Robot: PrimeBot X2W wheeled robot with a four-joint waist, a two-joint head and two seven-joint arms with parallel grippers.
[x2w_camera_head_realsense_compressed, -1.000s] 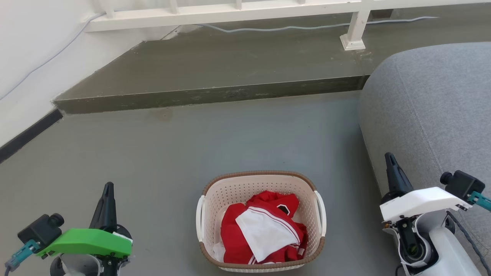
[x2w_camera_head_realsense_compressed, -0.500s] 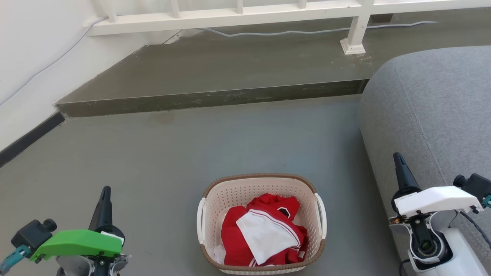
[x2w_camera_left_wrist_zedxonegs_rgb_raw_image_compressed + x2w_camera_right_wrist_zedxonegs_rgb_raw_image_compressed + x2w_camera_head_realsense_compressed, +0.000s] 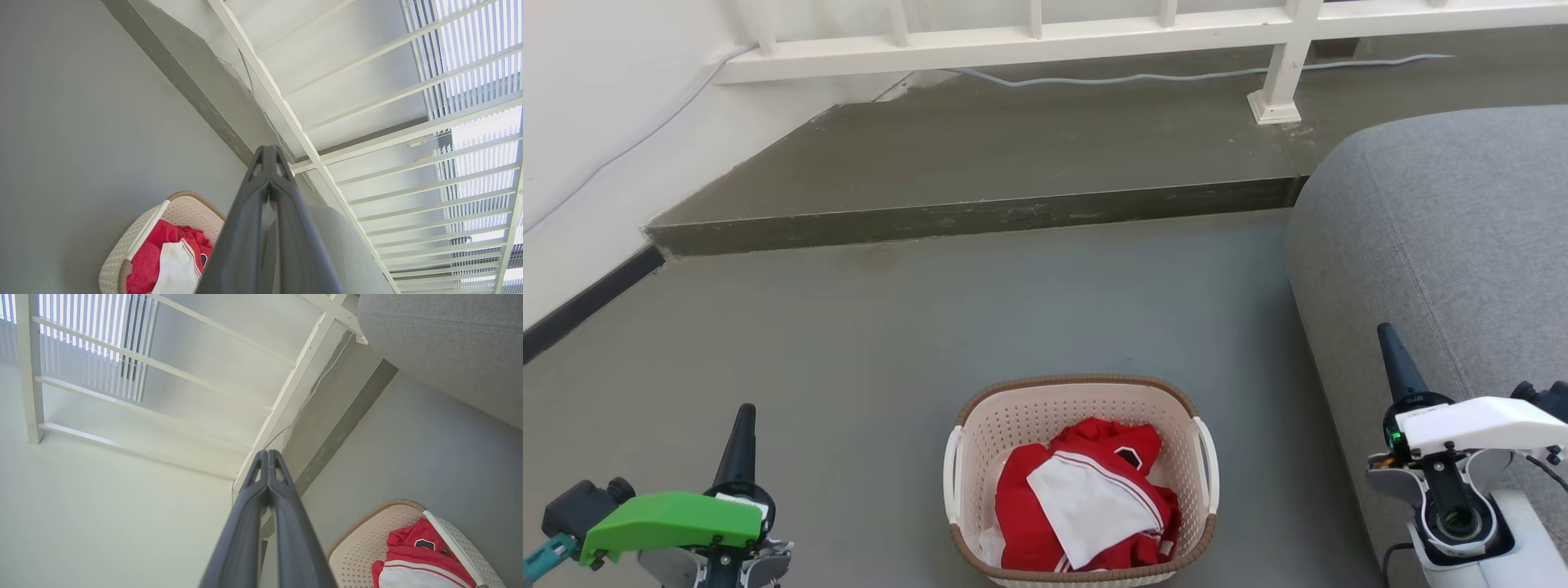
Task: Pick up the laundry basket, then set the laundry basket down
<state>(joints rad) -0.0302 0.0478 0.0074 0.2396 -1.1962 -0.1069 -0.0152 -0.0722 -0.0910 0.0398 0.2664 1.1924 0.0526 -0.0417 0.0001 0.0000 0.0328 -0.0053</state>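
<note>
The laundry basket [image 3: 1029, 416] is seen at the bottom centre of the head view, set flat on the grey floor [image 3: 931, 327], its near rim right at the lower edge of the frame. A red and white garment [image 3: 1086, 498] is heaped inside it. Two white handles are carried on its left and right sides, and neither is touched by anything.

The left gripper [image 3: 744, 412] is held at the lower left of the frame, well apart from the basket, with its fingers pointed up the picture. In the left wrist view its two dark fingers are pressed together right to the tip, and nothing is caught between them.

The right gripper [image 3: 1387, 336] is held at the lower right, in front of the edge of the grey sofa [image 3: 1445, 245], and well clear of the basket too. In the right wrist view its fingers are likewise closed on nothing.

Across the upper part of the frame a low step [image 3: 980, 216] is seen. Above it a white railing [image 3: 1045, 37] is seen, with a pale cable [image 3: 1176, 77] trailed along its foot.
</note>
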